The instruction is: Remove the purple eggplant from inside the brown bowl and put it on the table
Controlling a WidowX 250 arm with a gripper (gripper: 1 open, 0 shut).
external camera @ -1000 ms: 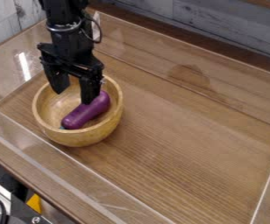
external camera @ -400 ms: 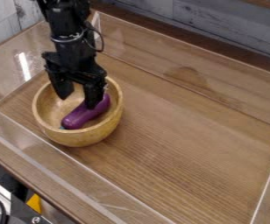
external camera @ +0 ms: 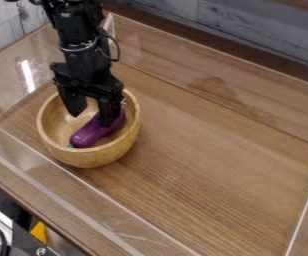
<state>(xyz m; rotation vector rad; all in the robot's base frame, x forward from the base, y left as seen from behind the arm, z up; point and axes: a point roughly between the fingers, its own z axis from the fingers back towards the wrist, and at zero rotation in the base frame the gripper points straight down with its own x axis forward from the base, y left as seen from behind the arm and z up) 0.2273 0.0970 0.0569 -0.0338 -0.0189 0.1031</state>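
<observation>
Wood-grain table point(external camera: 224, 140) lay bare; the gripper point(external camera: 90, 104) hung spread wide inside the brown bowl point(external camera: 57, 140), straddling the purple eggplant point(external camera: 95, 130). I reckoned it should close squarely across the eggplant's middle.

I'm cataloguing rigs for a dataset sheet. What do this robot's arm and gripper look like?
The arm is black throughout, built of blocky segments with thin black cables along its side. Its gripper is black too, with two flat, parallel fingers. No markings can be made out.

Purple eggplant point(external camera: 93, 129) lies inside brown bowl point(external camera: 63, 148).
</observation>
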